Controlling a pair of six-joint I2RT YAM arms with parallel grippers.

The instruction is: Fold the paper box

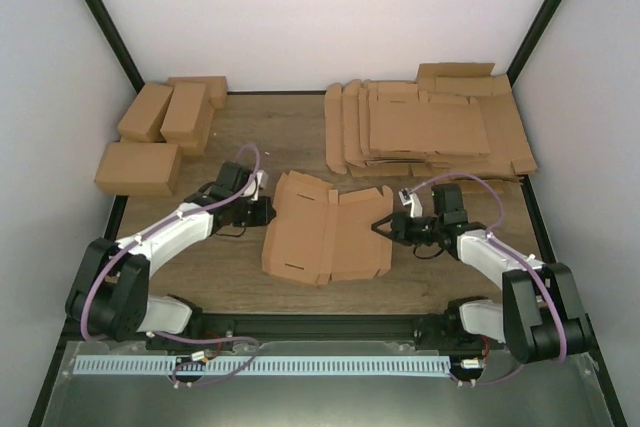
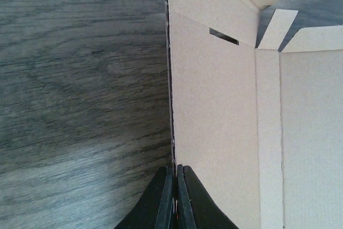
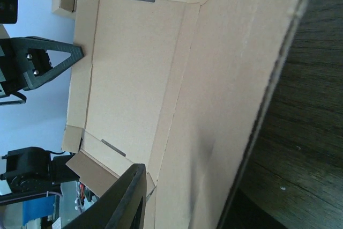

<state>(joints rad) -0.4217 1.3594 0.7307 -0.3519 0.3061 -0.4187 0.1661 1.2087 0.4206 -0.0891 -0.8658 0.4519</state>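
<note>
One plain brown die-cut cardboard paper box point(image 1: 325, 232) lies part-opened in the middle of the table, between the two arms. It is matte and smooth, with straight crease lines and two narrow slots. Its left and right panels lie flat or nearly so.

The left gripper point(image 1: 265, 214) is pinched tight near the middle of the left panel's edge, its two black fingers point(image 2: 161, 202) clamped on the thin card. The right gripper point(image 1: 383, 226) sits at the box's right edge. Only one black finger point(image 3: 126, 197) shows, over the card, but the gripper is partly open.

The dark wood-grain tabletop point(image 1: 230, 277) carries two more groups. At least four small folded brown rectangular cartons point(image 1: 138, 168) sit at the far left. One overlapping pile of flat brown cardboard blanks point(image 1: 430, 127) lies at the far right, its number unclear.
</note>
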